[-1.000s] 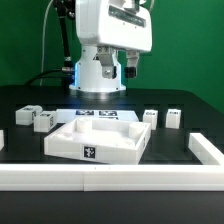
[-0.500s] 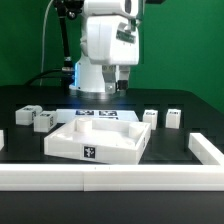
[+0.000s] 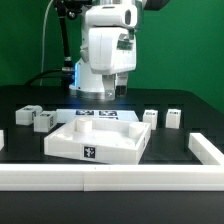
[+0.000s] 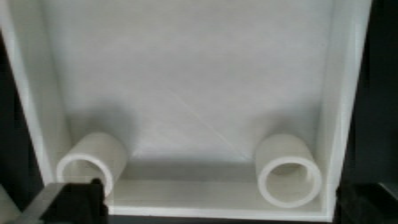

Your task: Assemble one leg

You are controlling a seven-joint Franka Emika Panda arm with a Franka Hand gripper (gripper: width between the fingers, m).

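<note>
Exterior view from where I stand: the white arm [image 3: 105,50] hangs its jaws in the air above the rear of the tabletop [image 3: 95,140], touching nothing. All 4 legs stand on the dark worktop [image 3: 200,115], well apart from the jaws. The far-left leg [image 3: 27,113] and inner-left leg [image 3: 44,121] are on the exterior view's left. The inner-right leg [image 3: 151,117] and far-right leg [image 3: 174,118] are on its right. Wrist view looks into the tabletop, showing 1 round socket [image 4: 98,155], a 2nd socket [image 4: 294,172] and 2 dark fingers [image 4: 71,205]. The jaws are spread.
</note>
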